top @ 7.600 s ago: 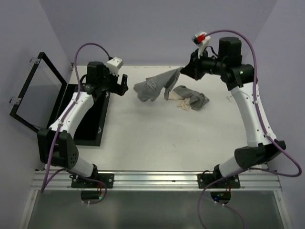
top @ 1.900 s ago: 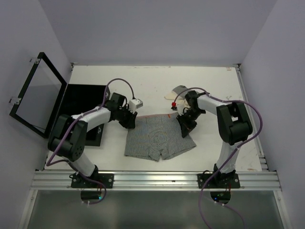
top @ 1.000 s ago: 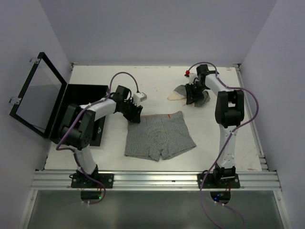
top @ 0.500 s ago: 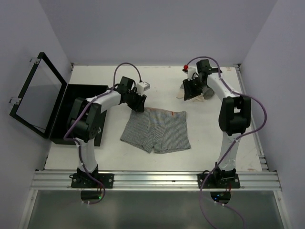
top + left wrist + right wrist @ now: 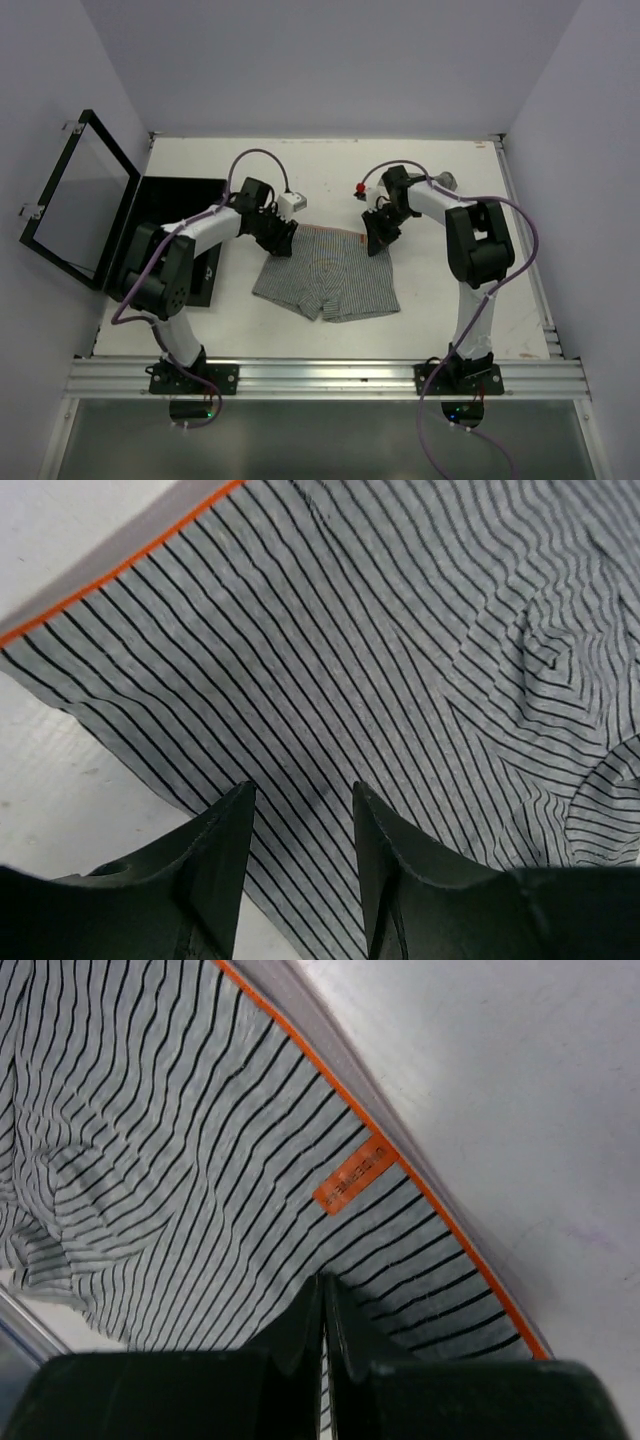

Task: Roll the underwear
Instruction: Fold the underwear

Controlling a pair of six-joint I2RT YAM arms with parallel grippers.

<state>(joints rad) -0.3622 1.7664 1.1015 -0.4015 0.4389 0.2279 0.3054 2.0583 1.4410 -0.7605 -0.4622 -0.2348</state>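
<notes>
Grey striped cloth, the underwear, lies spread flat on the table between the two grippers, one waistband corner under each. The left gripper stands with its fingers apart over its corner; the cloth lies flat below the gap and nothing is clamped. The right gripper has its fingers pressed together, tips down on the stripes just inside the orange-edged waistband, a little way from the orange label; whether a fold is nipped between them cannot be told.

The likely trouble is an uneven hold. If the right fingers meet on nothing, or on the top layer only, a pull from that side would probably lift one ply or slip off, and the roll would start crooked. If one side moves alone, the soft cloth likely skews and bunches on the smooth top. The wrinkles at the middle, inward of both grippers, could be rolled in and leave a lumpy bundle.

The waistband lies at the fingertips; the leg openings point away from them, toward the arm bases. The long axis runs along the waistband from one gripper to the other, slightly askew to the table edge.
</notes>
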